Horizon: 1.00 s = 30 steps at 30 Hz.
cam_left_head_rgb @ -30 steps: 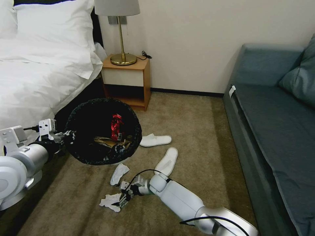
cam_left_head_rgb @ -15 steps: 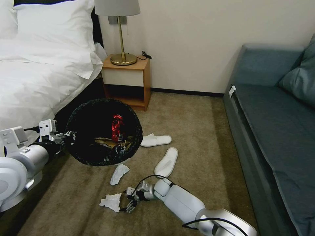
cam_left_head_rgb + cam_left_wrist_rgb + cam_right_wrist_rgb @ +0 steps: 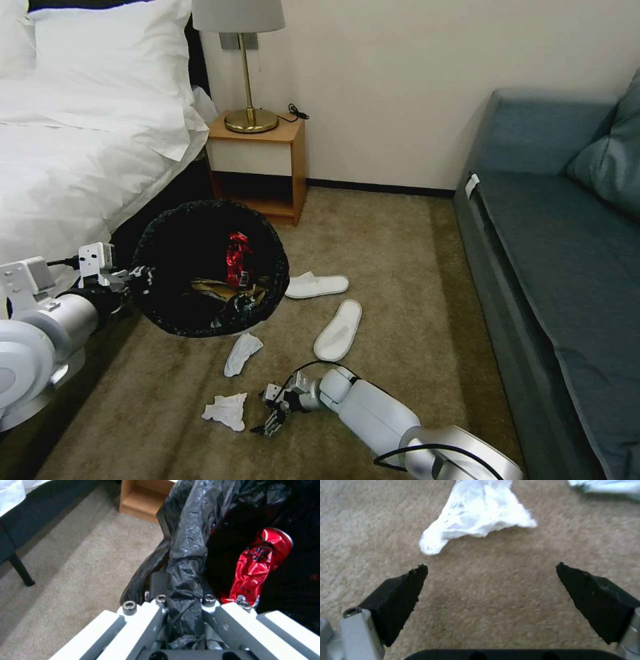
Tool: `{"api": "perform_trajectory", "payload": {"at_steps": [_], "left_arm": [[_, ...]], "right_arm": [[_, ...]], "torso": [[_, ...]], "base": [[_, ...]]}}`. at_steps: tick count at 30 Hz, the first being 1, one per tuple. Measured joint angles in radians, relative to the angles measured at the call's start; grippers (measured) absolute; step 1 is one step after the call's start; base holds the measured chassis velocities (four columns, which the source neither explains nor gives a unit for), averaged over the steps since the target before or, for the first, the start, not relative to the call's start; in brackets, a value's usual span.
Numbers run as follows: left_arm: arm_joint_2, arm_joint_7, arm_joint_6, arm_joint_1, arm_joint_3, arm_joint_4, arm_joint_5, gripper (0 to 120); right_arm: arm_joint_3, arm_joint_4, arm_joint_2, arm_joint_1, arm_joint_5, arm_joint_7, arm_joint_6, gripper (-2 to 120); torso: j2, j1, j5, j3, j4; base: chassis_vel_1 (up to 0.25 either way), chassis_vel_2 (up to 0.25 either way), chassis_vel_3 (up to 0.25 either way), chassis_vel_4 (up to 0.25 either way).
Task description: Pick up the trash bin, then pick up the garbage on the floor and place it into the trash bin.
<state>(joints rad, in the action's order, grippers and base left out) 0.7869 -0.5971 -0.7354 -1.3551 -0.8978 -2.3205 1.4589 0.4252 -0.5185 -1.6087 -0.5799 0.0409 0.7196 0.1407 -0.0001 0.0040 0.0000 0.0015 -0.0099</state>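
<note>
Room: bedroom floor of tan carpet [image 3: 400, 267], with a white bed [image 3: 73, 153] on the left, a wooden nightstand [image 3: 257, 167] with a brass lamp [image 3: 250, 100] at the far wall, and a blue-grey sofa [image 3: 560, 253] on the right.
Writing: none can be read; the crushed red can [image 3: 258, 565] carries dark marks too crumpled to make out.
Left gripper [image 3: 130, 277]: clenched on the rim of the trash bin [image 3: 210, 267], pinching the crinkled black bag between its fingers; the wrist view shows the bag wedged between them.
Trash bin: held off the carpet beside the bed edge, mouth tilted toward the camera; the red can and brown paper scraps lie inside.
Right gripper [image 3: 272, 421]: low over the carpet, jaws spread wide and holding nothing; bare carpet lies between its fingertips [image 3: 416, 572].
Garbage: one crumpled white tissue [image 3: 227, 410] lies just beside the right gripper, apart from it; a second white tissue [image 3: 241, 353] lies below the bin's near rim.
Slippers: two white slippers [image 3: 317, 285] lie near each other, right of the bin.
Open room: a wide strip of carpet runs free between the slippers and the sofa front; the bin hangs close to the bed side.
</note>
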Motion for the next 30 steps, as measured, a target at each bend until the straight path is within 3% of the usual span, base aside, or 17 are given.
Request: {"api": "perform_trajectory", "payload": {"at_steps": [12, 26, 30], "left_arm": [[-0.001, -0.001, 0.0, -0.002, 0.004, -0.004, 0.0, 2], [0.001, -0.003, 0.0, -0.003, 0.008, -0.007, 0.0, 2], [0.003, -0.004, 0.0, -0.007, 0.006, -0.009, 0.0, 2]], "right_arm": [[0.015, 0.021, 0.001, 0.019, 0.1, -0.021, -0.003, 99], [0.028, -0.003, 0.001, 0.02, 0.135, -0.02, -0.002, 100], [0.047, -0.021, 0.001, 0.017, 0.221, -0.023, -0.029, 100]], "torso": [[0.0, 0.0, 0.0, 0.0, 0.0], [0.0, 0.0, 0.0, 0.0, -0.0001], [0.0, 0.0, 0.0, 0.0, 0.0]], "base": [[0.0, 0.0, 0.0, 0.0], [0.0, 0.0, 0.0, 0.0], [0.0, 0.0, 0.0, 0.0]]}}
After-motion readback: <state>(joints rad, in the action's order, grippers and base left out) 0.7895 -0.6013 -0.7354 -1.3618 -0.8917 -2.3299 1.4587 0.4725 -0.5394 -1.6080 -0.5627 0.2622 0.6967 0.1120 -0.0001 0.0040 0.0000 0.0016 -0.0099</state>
